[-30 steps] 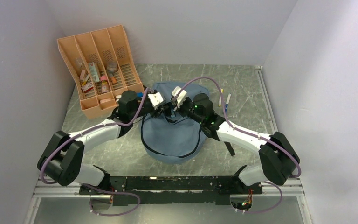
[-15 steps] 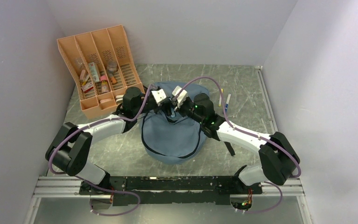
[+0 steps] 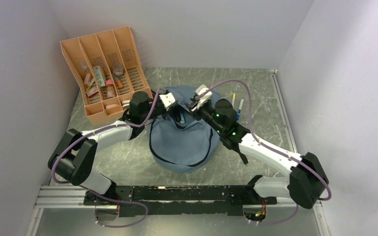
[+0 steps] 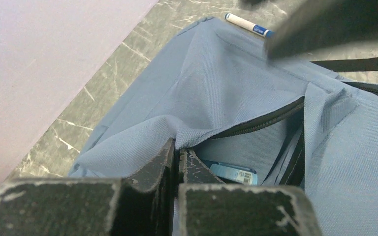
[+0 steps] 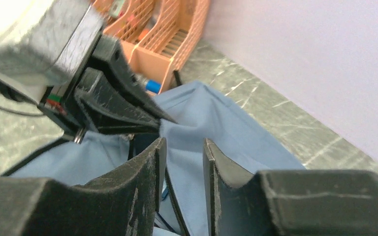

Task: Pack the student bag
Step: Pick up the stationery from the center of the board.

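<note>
The student bag [image 3: 182,140], a soft, rounded grey-blue fabric backpack with dark zippers and black straps, lies in the middle of the grey-green marbled table [image 3: 128,162]. Its open mouth is turned to 12 o'clock. The left arm is folded at the elbow out at 8 o'clock. Its white forearm runs up towards 2 o'clock, and the wrist turns so the left gripper [image 3: 178,114] points to 3 o'clock over the bag's upper edge. Its fingers are clenched on a fold of the fabric lip beside the zipper, and the cloth peaks at their tips in the wrist views. The right arm bends at 4 o'clock and stretches its forearm towards 10 o'clock. The right gripper [image 3: 191,107] hangs just beside the left one over the same opening. Its jaws stand a little apart with nothing between them, and blue cloth shows behind the gap. Inside the mouth lies a light-blue packet [image 4: 231,172] with a barcode. A black strap [image 4: 354,64] trails off the bag's right side. A white marker with a blue cap [image 4: 248,24] lies on the table at the bag's 2 o'clock. An orange slotted plastic file rack [image 3: 106,69] holding small items stands at 10 o'clock.
</note>
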